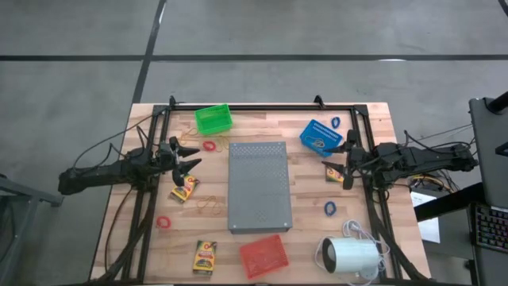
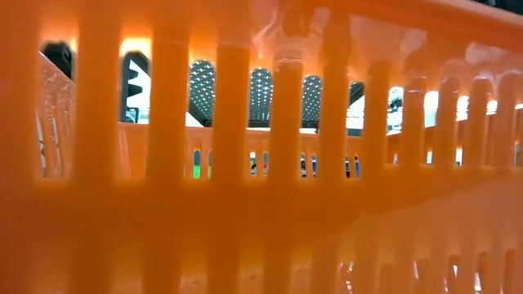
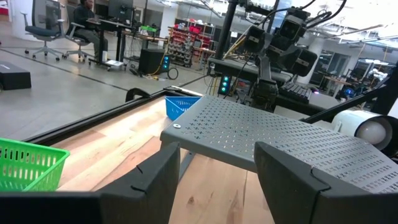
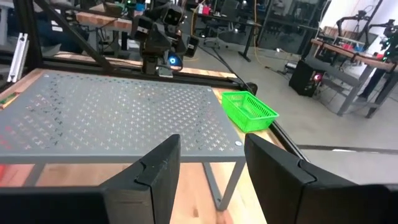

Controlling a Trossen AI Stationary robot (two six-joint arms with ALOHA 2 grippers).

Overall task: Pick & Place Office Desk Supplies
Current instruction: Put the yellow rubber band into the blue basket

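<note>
Three yellow crayon boxes lie flat on the wooden table: one (image 1: 184, 189) just near of my left gripper (image 1: 193, 159), one (image 1: 205, 256) at the near edge, and one (image 1: 333, 173) partly under my right gripper (image 1: 335, 159). Red rings (image 1: 209, 146) (image 1: 163, 222), blue rings (image 1: 330, 208) (image 1: 336, 122) and tan rubber bands (image 1: 213, 205) lie scattered. Both grippers stand open and level above the table, facing each other across the grey slab (image 1: 258, 187). Nothing is between the fingers in the left wrist view (image 3: 217, 168) or the right wrist view (image 4: 211, 168).
A green basket (image 1: 213, 119) stands far left, a blue basket (image 1: 321, 136) far right, and a red basket (image 1: 263, 255) at the near edge, its wall (image 2: 261, 163) filling the low view. A white cylinder (image 1: 349, 256) with a cord lies near right. A black frame rail (image 1: 254, 106) runs along the far edge.
</note>
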